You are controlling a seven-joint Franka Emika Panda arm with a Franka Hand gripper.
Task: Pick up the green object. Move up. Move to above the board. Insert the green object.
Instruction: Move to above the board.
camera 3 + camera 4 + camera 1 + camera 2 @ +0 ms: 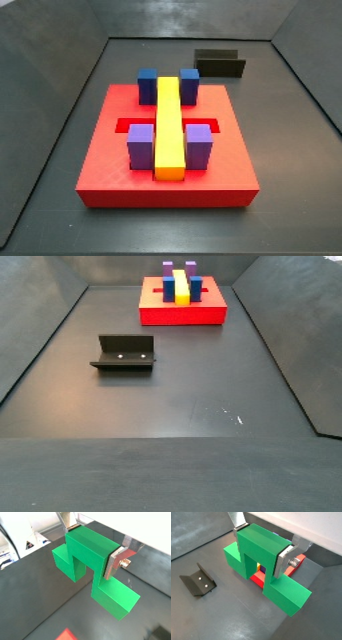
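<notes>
In both wrist views my gripper (92,544) (263,543) is shut on the tall centre block of the green object (83,554) (258,549), one silver finger (113,562) on each side. The green arch hangs below the fingers with its two side arms pointing outwards. In a wrist view the red board (258,577) shows far below through the arch, with bits of yellow and purple on it. Both side views show the board (120,175) (181,314) with its yellow bar (170,125), but neither the gripper nor the green object.
The dark fixture (124,353) (198,579) stands on the dark floor away from the board; it also shows behind the board in a side view (221,63). Blue (147,80) and purple (142,147) blocks flank the yellow bar. Grey walls enclose the floor.
</notes>
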